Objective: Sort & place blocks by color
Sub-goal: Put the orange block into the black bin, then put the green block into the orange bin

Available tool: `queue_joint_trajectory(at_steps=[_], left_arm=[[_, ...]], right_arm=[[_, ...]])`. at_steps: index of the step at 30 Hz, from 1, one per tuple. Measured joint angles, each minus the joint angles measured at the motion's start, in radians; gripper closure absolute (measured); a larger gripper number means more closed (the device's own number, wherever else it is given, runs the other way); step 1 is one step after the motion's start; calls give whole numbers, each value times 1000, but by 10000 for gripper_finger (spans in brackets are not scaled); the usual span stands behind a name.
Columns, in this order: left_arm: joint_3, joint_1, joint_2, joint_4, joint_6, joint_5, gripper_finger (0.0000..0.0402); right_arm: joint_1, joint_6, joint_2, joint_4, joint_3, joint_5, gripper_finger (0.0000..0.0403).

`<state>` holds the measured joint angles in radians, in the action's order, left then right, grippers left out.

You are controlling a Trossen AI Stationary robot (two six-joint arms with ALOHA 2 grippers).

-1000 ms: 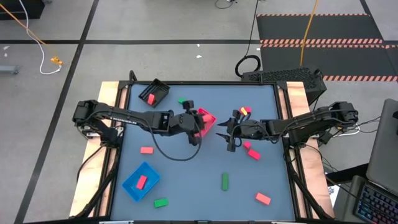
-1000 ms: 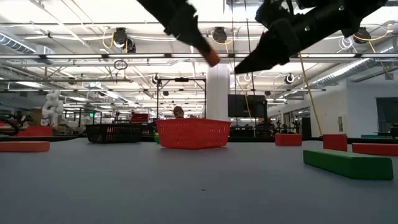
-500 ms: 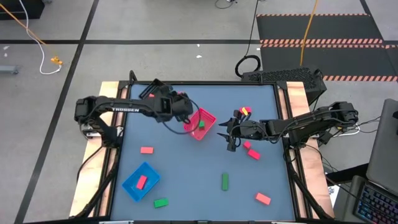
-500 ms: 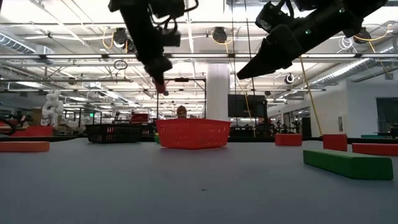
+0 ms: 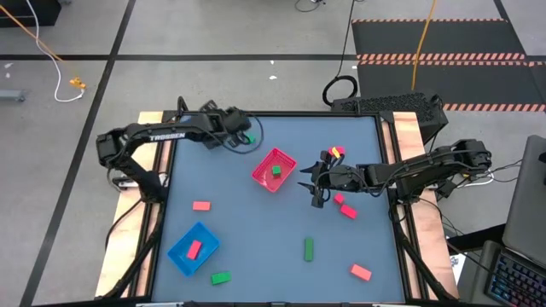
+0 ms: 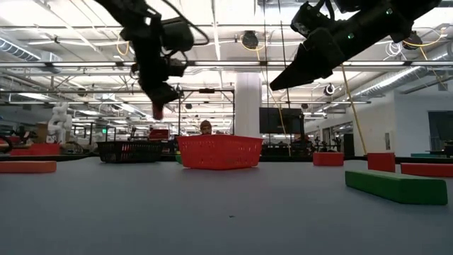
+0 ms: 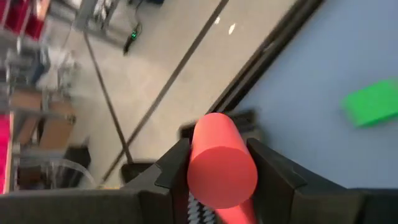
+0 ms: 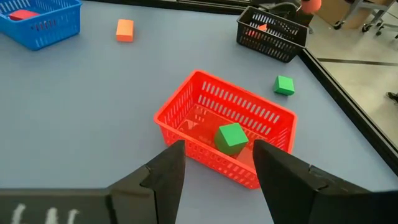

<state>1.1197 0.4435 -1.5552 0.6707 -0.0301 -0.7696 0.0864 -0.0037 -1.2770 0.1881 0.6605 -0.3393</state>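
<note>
A blue-grey table [image 5: 256, 247] seen from above holds three small trays and scattered blocks, with a dark robot arm reaching in from each side. The left gripper [image 7: 219, 163] hangs above the table's far left area, over the black tray [image 8: 272, 28], and its fingers are clamped on a red-pink block [image 7: 221, 167] with a rounded end. In the low view this block [image 6: 157, 112] shows at the gripper's tip, high above the table surface. Just beside that gripper on the table lies a small green block [image 5: 248, 137]. The red tray [image 5: 274, 169] sits near the table's middle with one green cube [image 8: 231, 137] inside it. The right gripper [image 8: 214, 163] hovers beside the red tray on its right, fingers apart and holding nothing. Near the right arm lie a few red-pink blocks [image 5: 345, 208]. The blue tray [image 5: 193, 248] sits at the near left with a red block [image 5: 194, 248] inside. A green bar [image 5: 308, 249] lies toward the near middle, another green block [image 5: 220, 277] near the blue tray, a red-pink block [image 5: 201, 205] on the left, and one more red-pink block [image 5: 360, 272] at the near right.
</note>
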Motion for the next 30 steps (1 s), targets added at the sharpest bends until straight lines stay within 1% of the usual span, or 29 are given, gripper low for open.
queue_joint_trajectory(at_steps=[2, 3, 7, 9, 13, 16, 21, 26, 28, 30], left_arm=[[-43, 42, 46, -35, -4, 25, 271], [-69, 61, 75, -78, 2, 56, 271], [-199, 131, 196, -276, 28, 248, 271], [-254, 161, 246, -342, 27, 297, 262], [-316, 195, 313, -385, 21, 310, 229], [-341, 216, 334, -386, 13, 296, 215], [-372, 265, 333, -386, 1, 275, 209], [-382, 280, 335, -390, 5, 276, 208], [-382, 274, 344, -407, 6, 302, 207], [-382, 261, 353, -442, 8, 359, 207]], right_arm=[[0, 0, 0, -1, 0, 0, 220], [0, 0, 0, -3, 0, 0, 220], [0, 3, 0, -4, 0, 0, 220], [0, 24, 0, -3, 0, 0, 220], [0, 37, 0, 5, 0, 0, 220], [0, 37, 0, 10, 0, -1, 220], [0, 37, 0, 18, 0, -1, 220], [0, 37, 0, 18, 0, -1, 220], [0, 43, 0, 18, 0, 0, 220], [0, 59, 0, 19, 0, 1, 220]])
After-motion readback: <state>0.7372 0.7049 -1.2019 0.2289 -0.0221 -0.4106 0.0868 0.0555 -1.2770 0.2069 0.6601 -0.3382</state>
